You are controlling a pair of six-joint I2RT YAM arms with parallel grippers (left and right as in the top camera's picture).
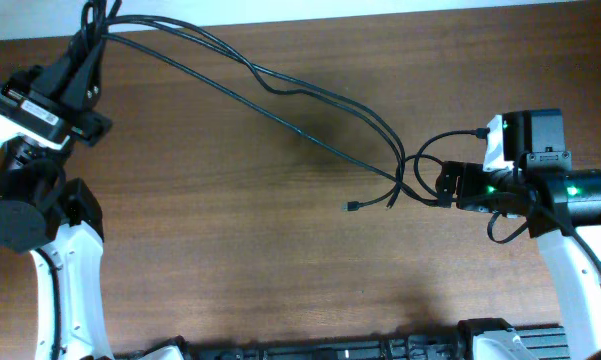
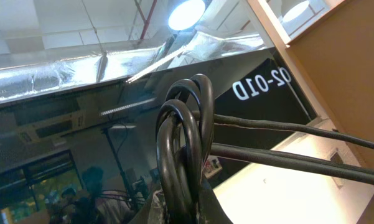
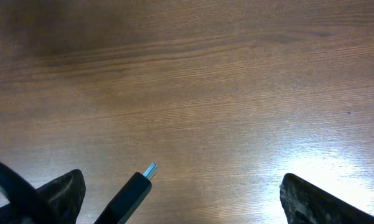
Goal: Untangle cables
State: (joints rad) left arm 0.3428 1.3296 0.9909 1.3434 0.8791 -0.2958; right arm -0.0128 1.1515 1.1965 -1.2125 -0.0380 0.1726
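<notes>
Several thin black cables point(image 1: 280, 95) run from the top left across the table to a loose tangle point(image 1: 408, 175) at the right. Two small plug ends point(image 1: 351, 207) hang in the air near it. My left gripper point(image 1: 88, 45) is raised at the far left and shut on a looped bunch of the cables point(image 2: 183, 143), with strands stretching away to the right; its jaws point(image 2: 187, 208) barely show. My right gripper point(image 1: 443, 186) sits at the tangle, with its fingers point(image 3: 180, 186) wide open. A black plug with a blue tip point(image 3: 135, 190) lies between them, untouched.
The brown wooden table point(image 1: 230, 260) carries nothing else. The table's far edge runs along the top of the overhead view. A black rail point(image 1: 310, 350) lies along the front edge. The left wrist camera points up at the ceiling and lights.
</notes>
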